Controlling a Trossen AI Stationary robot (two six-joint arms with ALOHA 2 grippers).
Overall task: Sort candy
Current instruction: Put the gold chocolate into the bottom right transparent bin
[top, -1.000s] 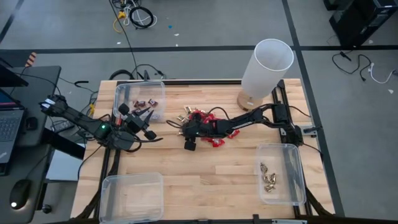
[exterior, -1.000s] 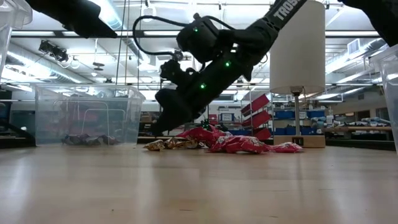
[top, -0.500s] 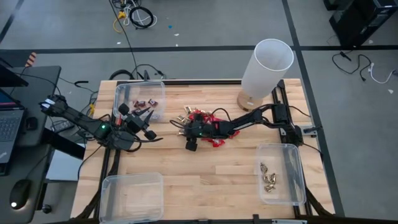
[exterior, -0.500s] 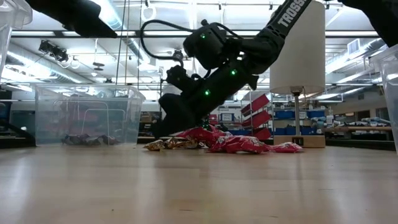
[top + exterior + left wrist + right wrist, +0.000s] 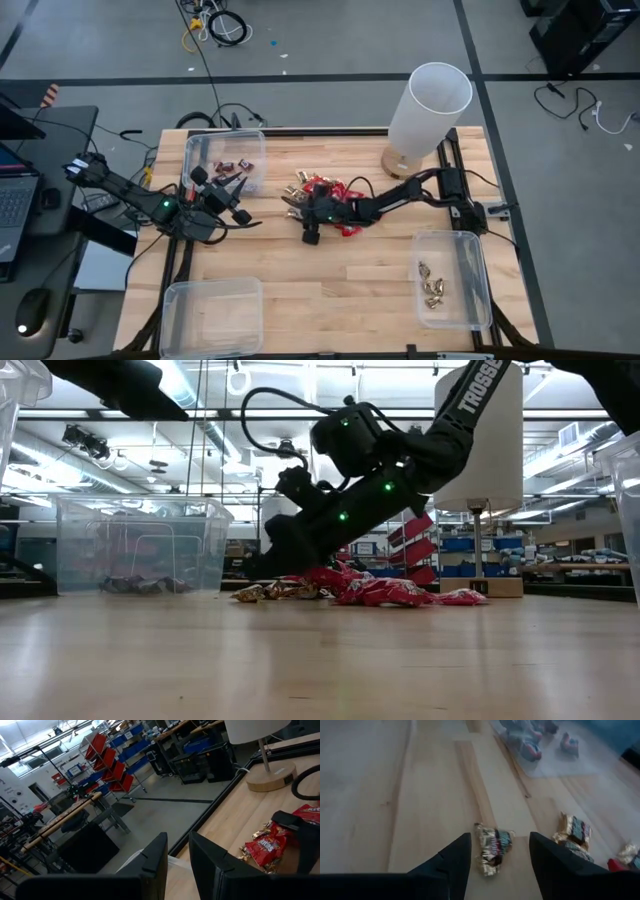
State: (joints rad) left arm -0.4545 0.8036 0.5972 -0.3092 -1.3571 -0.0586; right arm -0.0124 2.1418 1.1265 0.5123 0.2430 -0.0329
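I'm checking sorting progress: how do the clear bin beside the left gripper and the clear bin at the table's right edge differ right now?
The bin beside the left gripper holds a few dark mini bars; the bin at the right edge holds gold-foil pieces. The first sits at the table's far left corner, the second on the near right. The first has the left gripper at its rim; the second has no gripper near. Both are clear, open-topped and mostly bare.

There are 4 cameras. 1 hangs high up and looks straight down on the whole table point(image 5: 330, 300). 1 sits down at table height and looks flat across it into the room. 1 rides on each arm, close up, looking out past 2 dark fingers. The candy point(image 5: 325, 190) pile shows in the high view, the low view and the left wrist view.
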